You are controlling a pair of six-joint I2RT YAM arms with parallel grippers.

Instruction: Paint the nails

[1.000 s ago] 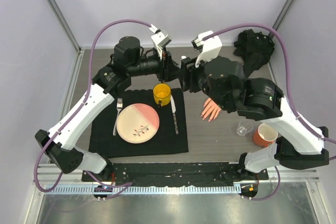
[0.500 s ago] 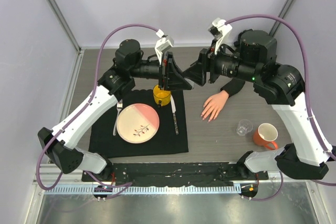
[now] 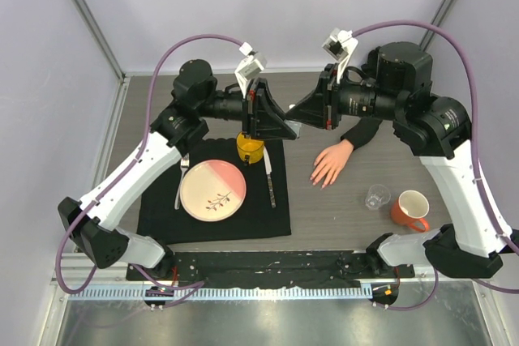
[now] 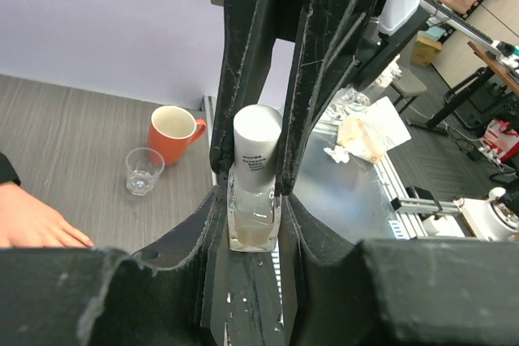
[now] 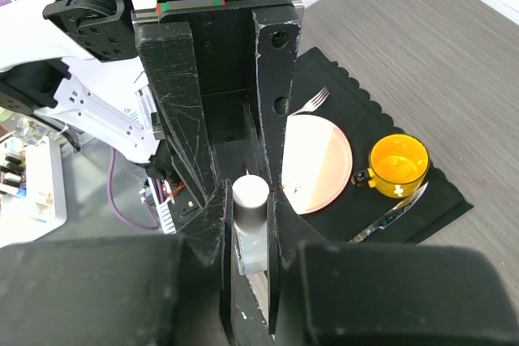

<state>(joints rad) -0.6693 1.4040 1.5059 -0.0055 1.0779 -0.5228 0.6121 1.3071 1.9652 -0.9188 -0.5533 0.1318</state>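
nails [image 3: 321, 177] are on the fake hand [image 3: 331, 160], flat on the table [image 3: 340, 208], rt of the black mat [image 3: 162, 212]. both grippers meet up in the air. left gripper [image 4: 253, 200] is squeezed tight on a small bottle [image 4: 253, 220]; right gripper [image 5: 250, 200] is pinched on its white cap [image 4: 257, 131].

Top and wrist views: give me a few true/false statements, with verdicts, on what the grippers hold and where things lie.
1. The left gripper holds the bottle. True.
2. The right gripper is open, clear of the cap. False: it is shut on the cap.
3. The mannequin hand lies on the mat. False: it lies on the bare table, right of the mat.
4. The glass stands beside the orange mug. True.
5. The fork lies on the plate. False: it lies on the mat, left of the plate.
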